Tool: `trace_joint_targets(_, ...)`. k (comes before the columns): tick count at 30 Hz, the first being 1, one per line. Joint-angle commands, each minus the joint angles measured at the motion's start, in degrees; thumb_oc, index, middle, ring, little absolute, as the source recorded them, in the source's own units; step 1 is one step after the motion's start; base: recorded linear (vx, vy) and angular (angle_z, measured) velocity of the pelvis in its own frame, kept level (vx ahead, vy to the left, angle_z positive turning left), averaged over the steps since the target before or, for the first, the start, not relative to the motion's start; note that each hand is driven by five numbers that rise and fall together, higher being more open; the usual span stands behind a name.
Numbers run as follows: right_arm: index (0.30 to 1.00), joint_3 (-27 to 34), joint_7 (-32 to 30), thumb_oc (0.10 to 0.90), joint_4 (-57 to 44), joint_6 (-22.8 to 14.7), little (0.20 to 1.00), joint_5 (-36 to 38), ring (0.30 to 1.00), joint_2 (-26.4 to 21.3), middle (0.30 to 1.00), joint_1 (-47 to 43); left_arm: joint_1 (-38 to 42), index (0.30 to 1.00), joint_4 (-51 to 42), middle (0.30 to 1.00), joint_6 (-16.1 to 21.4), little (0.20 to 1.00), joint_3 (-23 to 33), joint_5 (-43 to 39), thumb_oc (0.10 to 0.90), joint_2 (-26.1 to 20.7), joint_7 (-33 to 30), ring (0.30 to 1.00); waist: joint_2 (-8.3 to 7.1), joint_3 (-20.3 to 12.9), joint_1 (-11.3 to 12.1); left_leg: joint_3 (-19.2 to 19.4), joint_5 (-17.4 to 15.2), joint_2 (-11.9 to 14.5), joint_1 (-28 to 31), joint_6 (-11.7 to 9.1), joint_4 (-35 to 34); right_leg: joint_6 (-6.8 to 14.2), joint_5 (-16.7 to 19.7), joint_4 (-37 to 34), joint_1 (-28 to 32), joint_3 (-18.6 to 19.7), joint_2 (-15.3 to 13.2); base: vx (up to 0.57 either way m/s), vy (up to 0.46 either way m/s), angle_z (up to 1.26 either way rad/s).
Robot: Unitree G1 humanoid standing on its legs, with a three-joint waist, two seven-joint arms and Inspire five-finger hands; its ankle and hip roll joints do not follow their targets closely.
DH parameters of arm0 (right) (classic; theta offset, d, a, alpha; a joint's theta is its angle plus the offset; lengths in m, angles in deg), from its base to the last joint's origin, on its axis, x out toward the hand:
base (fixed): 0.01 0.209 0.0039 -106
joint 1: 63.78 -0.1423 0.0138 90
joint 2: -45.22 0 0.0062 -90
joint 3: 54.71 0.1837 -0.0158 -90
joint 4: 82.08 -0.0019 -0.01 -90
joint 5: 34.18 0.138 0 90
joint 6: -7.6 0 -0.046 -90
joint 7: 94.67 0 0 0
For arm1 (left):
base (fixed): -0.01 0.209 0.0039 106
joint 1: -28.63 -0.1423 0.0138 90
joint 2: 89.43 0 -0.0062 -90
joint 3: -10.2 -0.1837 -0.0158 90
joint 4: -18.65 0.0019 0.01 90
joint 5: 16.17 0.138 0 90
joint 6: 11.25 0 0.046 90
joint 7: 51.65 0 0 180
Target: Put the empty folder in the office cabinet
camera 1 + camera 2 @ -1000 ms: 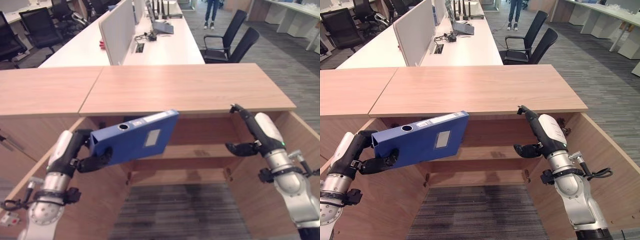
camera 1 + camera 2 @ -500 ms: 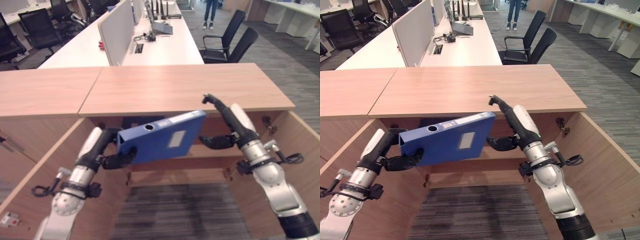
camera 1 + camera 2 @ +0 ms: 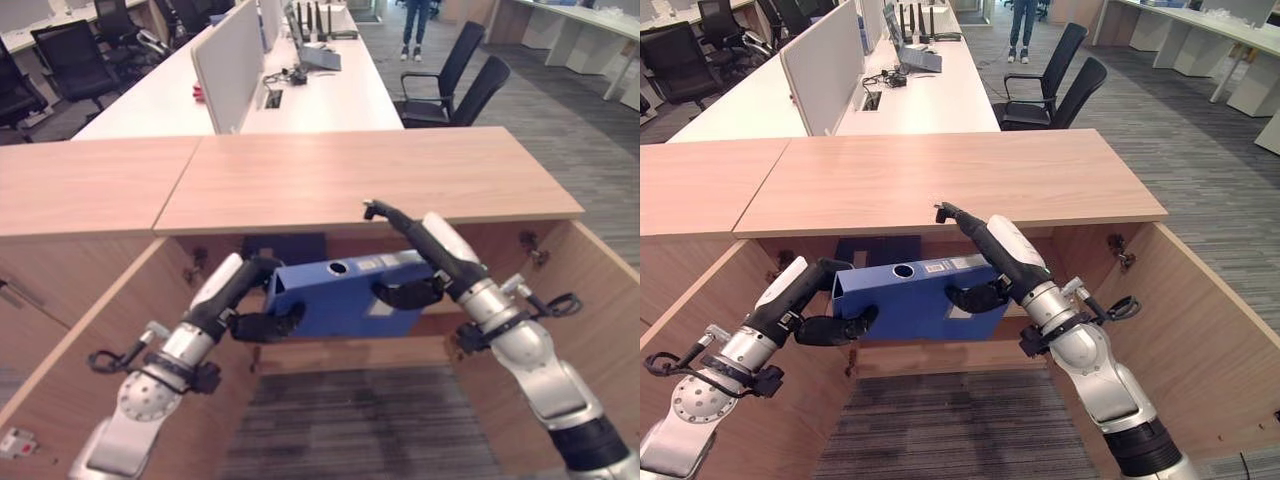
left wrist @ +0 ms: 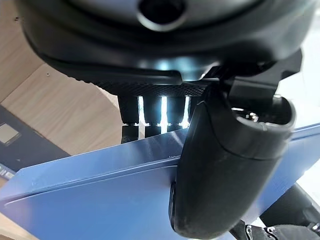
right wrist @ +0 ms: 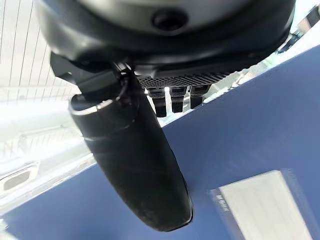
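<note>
Left eye view: the left robot hand, with the right (image 3: 408, 291) still open, clamped the flat blue plastic folder (image 3: 335, 300) before the open wooden cabinet (image 3: 370, 180).

Blue rectangular plastic folder (image 3: 915, 300): smooth, matt, slight sheen on spine; white paper label on side; round metal-rimmed finger hole.
Light wood-laminate office cabinet (image 3: 940, 185): smooth satin top, printed grain, same laminate on open doors and inner shelf.
Left hand (image 3: 825, 328), right hand (image 3: 975, 296): dark matt plastic, semi-gloss thumb in wrist views.
Grey carpet floor (image 3: 940, 425): rough, ribbed weave.
</note>
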Motion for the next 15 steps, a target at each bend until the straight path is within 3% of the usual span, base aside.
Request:
trace_joint_targets(1, 0.9, 0.2, -0.6, 0.8, -5.5, -6.0, 0.9, 4.2, 0.9, -0.9, 0.9, -9.6, 8.7, 0.3, -5.9, 0.3, 7.0, 0.3, -0.5, -4.4, 0.4, -5.1, -0.9, 0.3, -2.13, -5.5, 0.4, -3.0, -3.0, -0.5, -0.9, -2.8, -0.2, 3.9, -1.6, 0.0, 0.8, -1.7, -1.1, 0.0, 0.0, 0.0)
trace_joint_targets(6, 0.9, -1.9, 2.8, 0.8, -5.4, -6.1, 0.9, 5.6, 0.9, -6.9, 0.9, -10.8, 11.3, 0.3, -8.2, 0.3, 8.2, 0.3, -0.7, -5.9, 0.4, -10.9, 0.6, 0.3, -2.23, -5.9, 0.3, -2.8, -2.8, -0.4, -0.9, -3.1, -0.2, 4.1, -1.6, 0.0, 0.8, -1.8, -1.1, 0.0, 0.0, 0.0)
trace_joint_targets(7, 0.766, -2.7, 4.9, 0.711, -5.2, -6.0, 0.766, 7.3, 0.766, -10.1, 0.766, -11.3, 12.4, 0.3, -9.1, 0.3, 8.9, 0.3, -0.3, -6.5, 0.4, -13.7, 0.8, 0.3, -2.31, -6.0, 0.3, -2.9, -2.7, -0.4, -0.9, -3.3, -0.2, 4.1, -1.6, 0.0, 0.8, -1.8, -1.0, 0.0, 0.0, 0.0)
trace_joint_targets(9, 0.745, -2.7, 5.0, 0.696, -5.2, -6.0, 0.745, 7.5, 0.745, -10.2, 0.745, -11.3, 12.4, 0.3, -9.1, 0.3, 8.9, 0.3, -0.3, -6.6, 0.4, -13.7, 0.8, 0.3, -2.3, -6.0, 0.3, -2.8, -2.7, -0.4, -0.9, -3.3, -0.2, 4.1, -1.6, 0.0, 0.7, -1.7, -1.0, 0.0, 0.0, 0.0)
trace_joint_targets(10, 0.596, -4.0, 8.2, 0.598, -4.8, -5.6, 0.596, 11.1, 0.596, -13.8, 0.596, -11.6, 13.4, 0.3, -9.8, 0.3, 9.6, 0.3, 0.6, -7.5, 0.4, -16.3, 0.6, 0.3, -2.64, -6.2, 0.4, -2.8, -2.6, -0.4, -0.9, -3.5, -0.2, 4.3, -1.5, 0.0, 0.7, -1.9, -0.9, 0.0, 0.0, 0.0)
trace_joint_targets(11, 0.472, -4.0, 8.3, 0.515, -4.7, -5.6, 0.472, 11.4, 0.472, -13.9, 0.472, -11.8, 13.4, 0.3, -9.8, 0.3, 9.6, 0.3, 0.6, -7.6, 0.4, -16.2, 0.6, 0.3, -2.59, -6.1, 0.4, -2.9, -2.6, -0.4, -0.9, -3.6, -0.2, 4.3, -1.5, 0.0, 0.7, -1.9, -0.9, 0.0, 0.0, 0.0)
trace_joint_targets(13, 0.349, -6.1, 11.6, 0.433, -4.4, -4.8, 0.349, 14.8, 0.349, -16.7, 0.349, -12.0, 14.3, 0.3, -10.8, 0.3, 10.3, 0.3, 2.0, -8.0, 0.4, -17.8, -0.1, 0.3, -2.88, -6.2, 0.6, -2.9, -2.4, -0.4, -1.0, -3.8, -0.2, 4.4, -1.5, 0.0, 0.6, -2.0, -0.9, 0.0, 0.0, 0.0)
trace_joint_targets(15, 0.359, -7.3, 12.7, 0.439, -3.9, -4.6, 0.359, 15.3, 0.359, -17.6, 0.359, -12.3, 14.4, 0.3, -11.2, 0.3, 10.6, 0.3, 2.7, -7.7, 0.4, -18.0, -0.5, 0.3, -2.91, -6.2, 0.7, -2.9, -2.4, -0.3, -1.0, -3.8, -0.2, 4.5, -1.5, 0.0, 0.6, -2.0, -0.9, 0.0, 0.0, 0.0)
